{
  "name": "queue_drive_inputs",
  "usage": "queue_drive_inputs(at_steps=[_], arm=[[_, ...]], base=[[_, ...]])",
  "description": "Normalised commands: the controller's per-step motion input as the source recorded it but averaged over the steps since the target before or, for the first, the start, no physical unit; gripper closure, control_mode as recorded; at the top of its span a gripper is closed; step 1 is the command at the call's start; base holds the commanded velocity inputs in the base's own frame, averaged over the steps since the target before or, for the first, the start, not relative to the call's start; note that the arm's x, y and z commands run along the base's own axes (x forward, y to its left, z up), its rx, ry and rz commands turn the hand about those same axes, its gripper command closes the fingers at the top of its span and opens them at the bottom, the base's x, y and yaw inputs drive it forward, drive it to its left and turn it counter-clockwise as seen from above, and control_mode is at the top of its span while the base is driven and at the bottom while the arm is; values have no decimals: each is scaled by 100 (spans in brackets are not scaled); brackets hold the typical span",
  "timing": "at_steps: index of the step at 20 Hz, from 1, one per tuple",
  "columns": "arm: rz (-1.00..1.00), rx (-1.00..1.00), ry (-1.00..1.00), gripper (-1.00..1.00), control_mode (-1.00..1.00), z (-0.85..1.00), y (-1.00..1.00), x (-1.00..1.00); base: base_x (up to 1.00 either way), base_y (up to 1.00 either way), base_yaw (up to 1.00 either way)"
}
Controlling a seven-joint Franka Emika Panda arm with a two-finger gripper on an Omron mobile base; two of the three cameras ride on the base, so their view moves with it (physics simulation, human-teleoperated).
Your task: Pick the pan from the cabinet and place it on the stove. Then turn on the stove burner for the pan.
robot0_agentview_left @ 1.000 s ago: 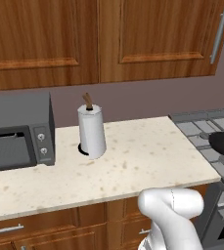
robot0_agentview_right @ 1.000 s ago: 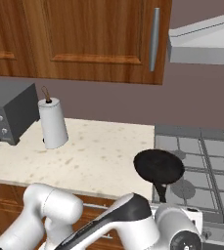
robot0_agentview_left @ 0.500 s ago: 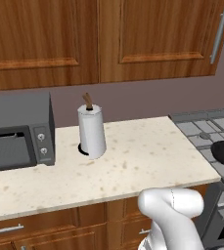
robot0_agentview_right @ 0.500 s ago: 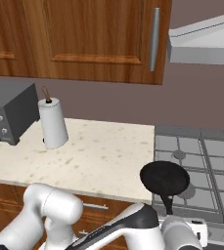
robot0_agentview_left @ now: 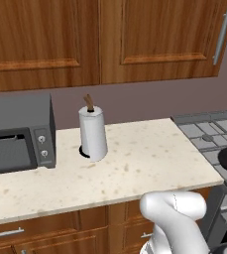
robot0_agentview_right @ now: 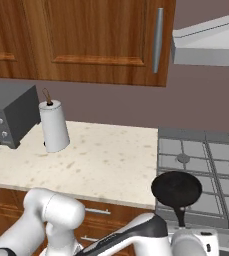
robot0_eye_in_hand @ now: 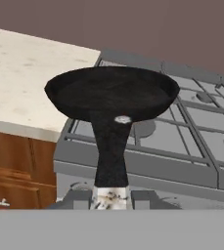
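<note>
Cabinet point(robot0_agentview_right: 86, 40): doors are seen shut; the pan is already out of it.
Pan point(robot0_agentview_right: 177, 190): held over the front left of the stove point(robot0_agentview_right: 211, 165), not yet set down.
Gripper point(robot0_eye_in_hand: 110, 197): jaws are closed on the pan's handle end.
Left: placing, then the burner knob.

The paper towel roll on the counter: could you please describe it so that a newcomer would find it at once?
Start at the speckled counter between the dark toaster oven and the stove. The paper towel roll stands upright just beside the oven. It is the white cylinder with a brown peg poking from its top.
</note>
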Motion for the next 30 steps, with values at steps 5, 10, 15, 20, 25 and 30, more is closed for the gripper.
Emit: queue_drive_inputs(at_steps=[5,10,15,20,25,30], arm=[[0,-10,0,100,-100,-19,-20,3],[0,-8,0,100,-100,-15,-9,15],[0,-7,0,100,-100,-7,-7,23],[0,-6,1,100,-100,-9,-14,25],[0,-3,4,100,-100,-15,-21,26],[0,-1,3,100,-100,-22,-20,28]], base=[[0,0,0],[0,0,0],[0,0,0],[0,0,0],[0,0,0],[0,0,0]])
